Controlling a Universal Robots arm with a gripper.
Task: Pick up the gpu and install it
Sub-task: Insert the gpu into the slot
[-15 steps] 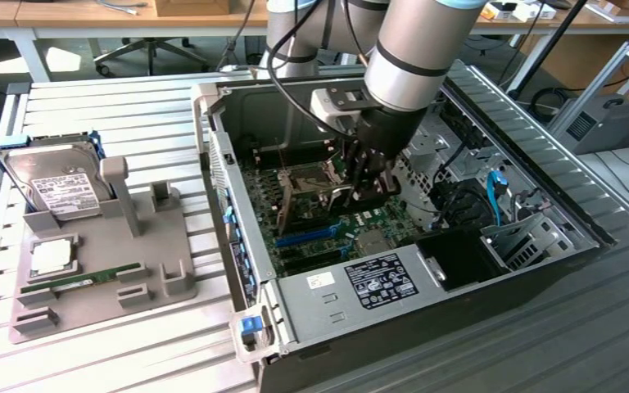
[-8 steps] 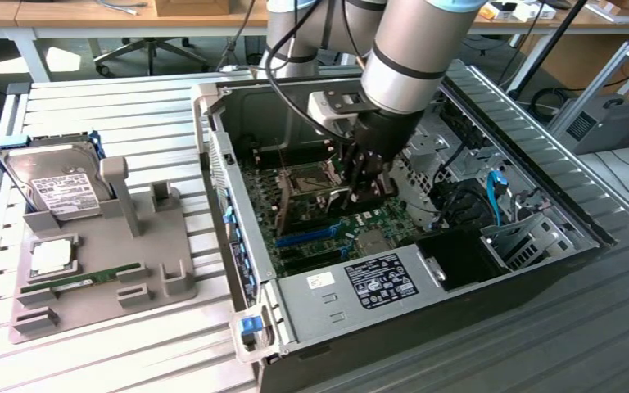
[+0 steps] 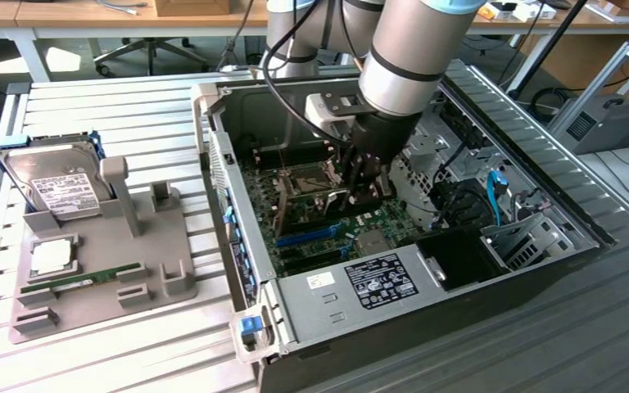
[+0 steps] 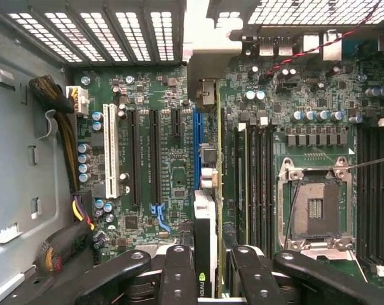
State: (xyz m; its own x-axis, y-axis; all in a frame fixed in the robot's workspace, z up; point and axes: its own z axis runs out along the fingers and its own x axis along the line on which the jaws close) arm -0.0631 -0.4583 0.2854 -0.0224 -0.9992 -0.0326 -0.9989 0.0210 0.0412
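Observation:
The gpu (image 4: 206, 235) appears edge-on in the wrist view, a thin card with a green board edge, a black and white cooler side, and a silver end bracket toward the case's rear grille. My gripper (image 4: 212, 274) is shut on it, with one black finger (image 4: 178, 273) on each face. The card stands over the motherboard, in line with and just beside the long blue slot (image 4: 196, 143); whether it sits in a slot I cannot tell. In the exterior view my gripper (image 3: 360, 187) reaches down into the open computer case (image 3: 225, 155), with the gpu (image 3: 347, 201) dark between its fingers above the board.
On the exterior view's left, a grey fixture (image 3: 167, 282) holds a silver hard drive with blue rails (image 3: 58, 184), a square processor (image 3: 52, 258) and a narrow green memory stick (image 3: 85, 280). Inside the case are black slots, an open processor socket (image 4: 314, 206), cable bundles (image 4: 58, 108) and drive bays (image 3: 478, 205).

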